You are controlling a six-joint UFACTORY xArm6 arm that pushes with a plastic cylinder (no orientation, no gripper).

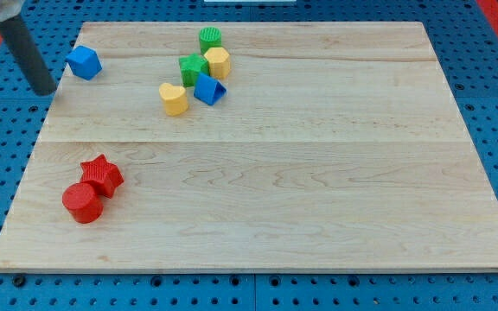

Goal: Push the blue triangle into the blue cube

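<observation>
The blue cube (85, 62) sits near the board's top left corner. The blue triangle (209, 90) lies right of it, in a cluster near the top middle, touching a green star (193, 68). My tip (47, 90) rests at the board's left edge, just left of and below the blue cube, apart from it and far left of the blue triangle.
A yellow hexagon (218, 62) and a green cylinder (210, 38) sit above the triangle; a yellow heart (173, 98) lies left of it. A red star (102, 174) and red cylinder (83, 203) sit at lower left. The wooden board (318, 173) lies on a blue pegboard.
</observation>
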